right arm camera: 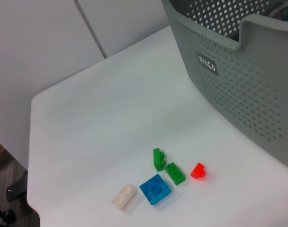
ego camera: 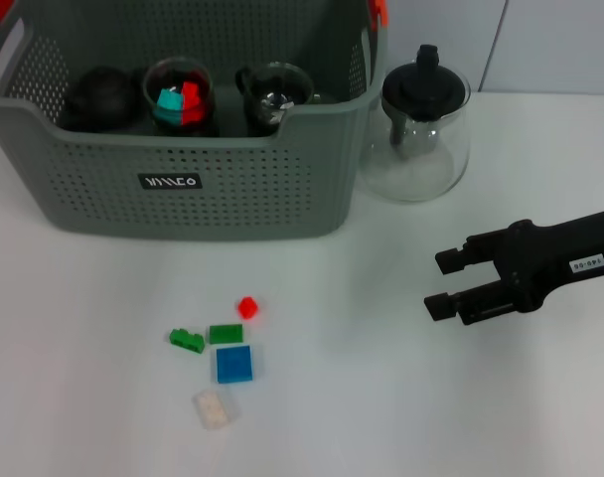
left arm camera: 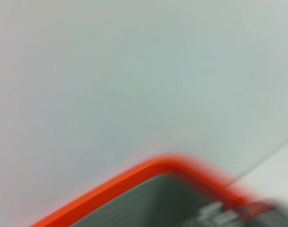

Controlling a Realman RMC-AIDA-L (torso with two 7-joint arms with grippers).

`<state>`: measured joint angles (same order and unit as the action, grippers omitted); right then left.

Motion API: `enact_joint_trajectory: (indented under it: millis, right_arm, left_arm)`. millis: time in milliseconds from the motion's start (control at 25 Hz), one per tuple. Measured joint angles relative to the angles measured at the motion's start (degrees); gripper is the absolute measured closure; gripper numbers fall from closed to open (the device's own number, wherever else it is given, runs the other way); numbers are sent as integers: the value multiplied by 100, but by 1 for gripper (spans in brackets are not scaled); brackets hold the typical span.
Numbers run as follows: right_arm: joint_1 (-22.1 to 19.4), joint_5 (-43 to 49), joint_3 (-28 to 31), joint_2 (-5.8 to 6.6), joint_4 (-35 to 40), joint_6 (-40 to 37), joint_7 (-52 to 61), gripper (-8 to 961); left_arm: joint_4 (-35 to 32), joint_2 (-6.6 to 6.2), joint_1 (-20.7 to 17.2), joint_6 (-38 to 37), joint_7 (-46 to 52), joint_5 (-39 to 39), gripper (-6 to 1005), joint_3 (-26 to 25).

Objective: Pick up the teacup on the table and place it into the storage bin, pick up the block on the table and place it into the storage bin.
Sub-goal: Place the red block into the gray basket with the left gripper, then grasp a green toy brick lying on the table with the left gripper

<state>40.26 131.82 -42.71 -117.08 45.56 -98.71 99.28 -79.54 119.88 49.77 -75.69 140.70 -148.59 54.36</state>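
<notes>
The grey-green storage bin [ego camera: 183, 214] stands at the back left. Inside it, one glass teacup [ego camera: 178, 94] holds teal and red blocks. A second glass teacup [ego camera: 274, 91] stands beside it. Several blocks lie on the table in front of the bin: red [ego camera: 247, 307], two green [ego camera: 187, 341] [ego camera: 226, 334], blue [ego camera: 234, 365] and white [ego camera: 215, 408]. My right gripper [ego camera: 443, 284] hovers open and empty well to the right of the blocks. The right wrist view shows the same blocks, red [right arm camera: 198, 170] and blue [right arm camera: 155, 189] among them, near the bin [right arm camera: 243, 90]. My left gripper is out of view.
A glass teapot [ego camera: 424, 124] with a black lid stands just right of the bin. A dark round object [ego camera: 98, 94] sits in the bin's left part. The left wrist view shows the bin's orange handle and part of the bin against a pale wall.
</notes>
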Motion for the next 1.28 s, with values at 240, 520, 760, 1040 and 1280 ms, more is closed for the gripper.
enact_joint_trajectory:
  millis: [240,520,760,1040,1280]
  right_arm:
    - [-3,1,24,17,-3,0,-42,132]
    - [-35,1,42,19,-14,3,-53,131]
    - [-67,2,68,-3,-25,11,-35,131]
    - [-88,1,112,-33,-66,65,-14,132]
    - [-98,2,130,-38,-86,79,34,132]
  left_arm:
    - [-1630,141,-1063,-1436,-1069,2967,111,-94]
    - [-1999,248,-1861,-3166,-2229,4276,119,-187]
    - [-1816,376,-2182,-3735,-2503,3367,127,-221]
    - [-1272,411,-2175,-3553,-2723,1613,135,101]
    - [-611,413,-2084,-2616,-2848,400,142,852]
